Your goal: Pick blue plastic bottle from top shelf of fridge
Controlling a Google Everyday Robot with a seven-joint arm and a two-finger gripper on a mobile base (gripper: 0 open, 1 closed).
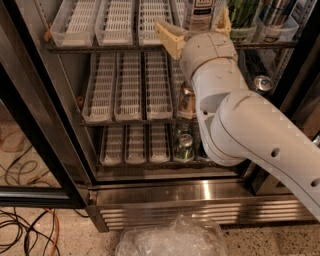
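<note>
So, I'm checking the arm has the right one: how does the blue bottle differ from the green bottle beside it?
The blue bottle has a pale label with a dark panel; the green bottle is see-through green, no label showing. The blue bottle stands between the fingers of the open pincer; the green bottle stands outside them, further right. Both are upright on the top shelf, tops out of view.

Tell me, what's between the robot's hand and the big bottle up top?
Nothing. In the camera view the open hand straddles the blue plastic bottle; the gap is bare.
</note>
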